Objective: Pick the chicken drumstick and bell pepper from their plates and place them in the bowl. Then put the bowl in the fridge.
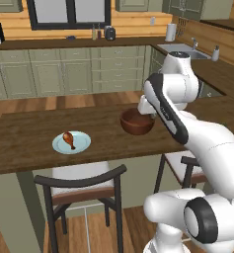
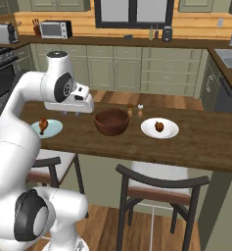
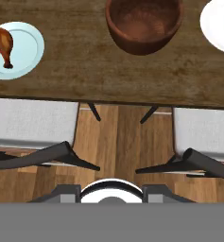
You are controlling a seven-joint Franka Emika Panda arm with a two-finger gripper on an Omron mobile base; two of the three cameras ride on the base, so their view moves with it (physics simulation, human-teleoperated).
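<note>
Drumstick (image 1: pixel 68 139) lay on pale blue plate (image 1: pixel 81 146), well left of bowl (image 1: pixel 136 122). Gripper (image 2: pixel 77 111) hovered near bowl; jaw state unclear. Best: swing over plate, grip thick meat end.

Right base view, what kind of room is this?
A home kitchen, it seems: a microwave on the far counter, green cabinets beneath, a sink at right, and a wooden dining counter with chairs.

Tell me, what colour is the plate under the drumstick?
Pale blue. The plate under the drumstick shows best in the hand view.
</note>
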